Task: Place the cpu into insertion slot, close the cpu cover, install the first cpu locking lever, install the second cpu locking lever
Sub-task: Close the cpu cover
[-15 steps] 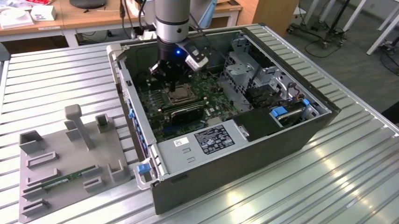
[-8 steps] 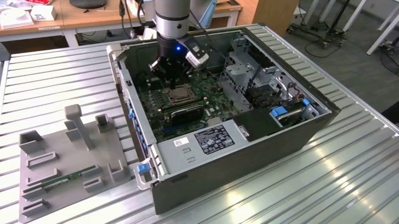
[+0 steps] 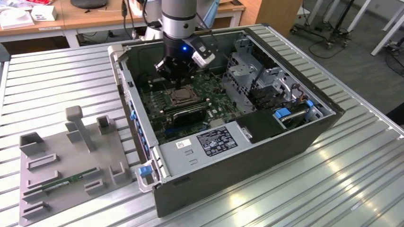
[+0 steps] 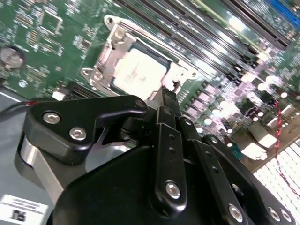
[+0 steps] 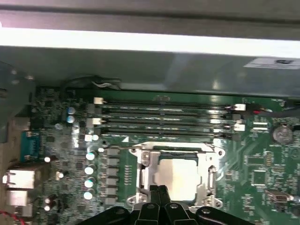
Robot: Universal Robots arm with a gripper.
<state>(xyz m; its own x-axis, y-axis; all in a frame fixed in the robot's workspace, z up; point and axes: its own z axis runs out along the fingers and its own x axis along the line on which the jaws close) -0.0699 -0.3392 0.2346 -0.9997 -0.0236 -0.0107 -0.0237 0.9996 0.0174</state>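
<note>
Far off to the exterior view's left of the insertion slot lies a grey tray with a green memory stick on it. The slot sits inside the open computer case. The cpu is already in the slot, and the cpu cover looks flat down around it. So I think the work is at the lever step. I cannot tell if any lever is hooked yet. That step calls for a small, steady push on a thin bar. The arm reaches straight down into the case. The gripper has its two fingers pressed together, holding nothing, with its tip just beside the slot's edge.
</note>
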